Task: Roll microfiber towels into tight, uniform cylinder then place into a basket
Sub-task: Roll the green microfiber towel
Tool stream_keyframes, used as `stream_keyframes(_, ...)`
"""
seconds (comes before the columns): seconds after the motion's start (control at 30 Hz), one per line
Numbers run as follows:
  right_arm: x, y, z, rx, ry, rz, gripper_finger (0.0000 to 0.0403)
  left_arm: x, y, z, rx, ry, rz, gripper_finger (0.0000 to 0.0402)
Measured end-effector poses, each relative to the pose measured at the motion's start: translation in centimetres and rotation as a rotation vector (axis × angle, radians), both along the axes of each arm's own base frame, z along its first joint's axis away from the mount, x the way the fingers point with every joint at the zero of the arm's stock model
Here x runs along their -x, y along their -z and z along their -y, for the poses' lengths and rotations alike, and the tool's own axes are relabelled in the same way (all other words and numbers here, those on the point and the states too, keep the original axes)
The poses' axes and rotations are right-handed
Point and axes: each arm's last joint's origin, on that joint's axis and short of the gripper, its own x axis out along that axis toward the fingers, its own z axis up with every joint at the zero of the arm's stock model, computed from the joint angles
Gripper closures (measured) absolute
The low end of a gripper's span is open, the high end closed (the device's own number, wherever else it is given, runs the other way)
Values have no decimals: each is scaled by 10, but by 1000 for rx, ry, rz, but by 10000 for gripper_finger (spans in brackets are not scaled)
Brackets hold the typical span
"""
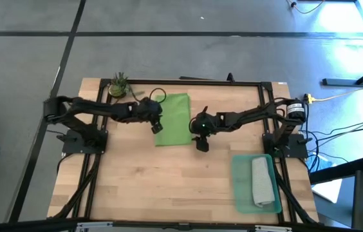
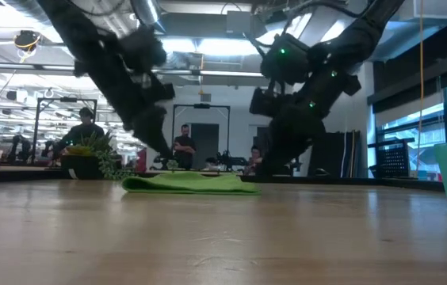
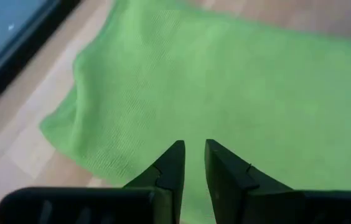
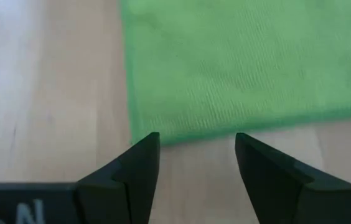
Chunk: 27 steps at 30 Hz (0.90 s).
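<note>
The bright green microfiber towel (image 1: 173,120) lies flat and unrolled on the pale wooden table (image 1: 168,187), between the two arms. The left gripper (image 1: 156,126) hangs at the towel's left edge; its wrist view shows its dark jaws set close together with only a narrow gap between them, holding nothing, with the green cloth spread directly ahead of and beneath the tips. One corner of the cloth near these jaws is slightly lifted and rumpled. The right gripper (image 1: 201,143) sits just off the towel's right-hand near corner. Its jaws stand partly apart and empty, with bare wood between them and the towel's hemmed edge just ahead of the tips.

Well away from both sets of jaws, toward the table's near right corner, the shallow translucent teal-green plastic basket (image 1: 242,187) holds the light grey microfiber towel (image 1: 262,182), rolled into a cylinder and lying along the basket's length. A small potted green plant (image 1: 118,86) stands at the far left corner of the table, behind the left arm.
</note>
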Motion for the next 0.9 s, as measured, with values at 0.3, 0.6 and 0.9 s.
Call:
stream_keyframes(0.3, -8, -9, -15, 60, -122, 45, 193, 16, -48, 34, -25, 31, 156, 344)
stream_keyframes(0.6, -16, 6, -17, 75, -180, 69, 193, 18, -57, 49, -49, 60, 196, 344)
stream_keyframes(0.9, -18, 31, -16, 98, -155, -1, 199, 17, -56, 49, -38, 44, 203, 344)
